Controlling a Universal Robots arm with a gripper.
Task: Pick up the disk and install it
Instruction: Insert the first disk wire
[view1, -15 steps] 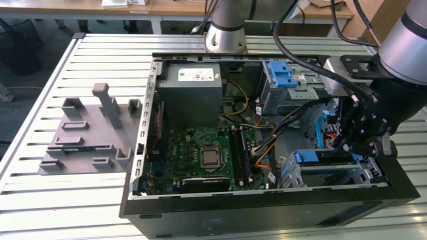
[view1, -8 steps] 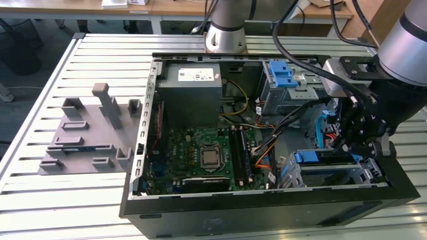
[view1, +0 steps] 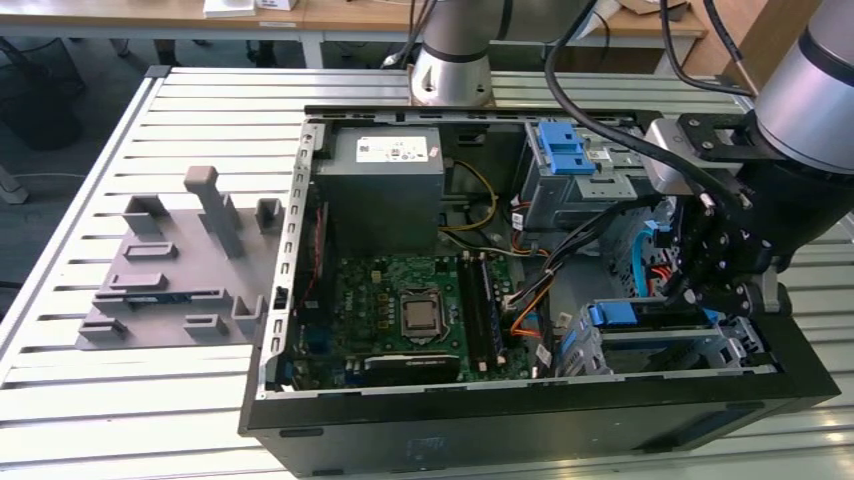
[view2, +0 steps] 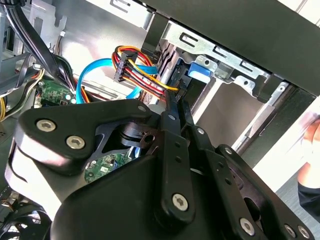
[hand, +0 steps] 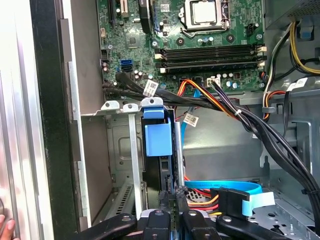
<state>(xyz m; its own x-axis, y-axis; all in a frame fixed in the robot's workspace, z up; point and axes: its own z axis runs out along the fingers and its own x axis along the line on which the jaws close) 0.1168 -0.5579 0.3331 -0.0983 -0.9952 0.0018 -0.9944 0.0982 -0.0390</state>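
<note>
While the black multi-link gripper (view1: 721, 275) hangs inside the open black desktop computer case (view1: 534, 425) at the exterior view's right, its two thin black fingers (hand: 169, 200) are pressed close together on the edge of the disk (hand: 160, 172), a flat drive standing on edge with a blue plastic rail and tab. In the first wrist view that blue-railed disk sits in the silver sheet-metal drive cage (hand: 120, 150), between its upright walls, with the green motherboard (hand: 200, 45) beyond it. In the second wrist view the fingertips (view2: 177, 107) reach up to the blue tab (view2: 200, 72) under the cage's stamped metal frame. A bundle of red, yellow and black power wires (view2: 137, 70) and a flat light-blue data cable (view2: 95, 67) run just beside the gripper. In the exterior view the grey power-supply box with a white sticker (view1: 387, 175) lies at the far side of the case, and a grey plastic slotted fixture plate (view1: 180, 270) rests well apart on the slatted metal table (view1: 80, 400), at the exterior view's left.
</note>
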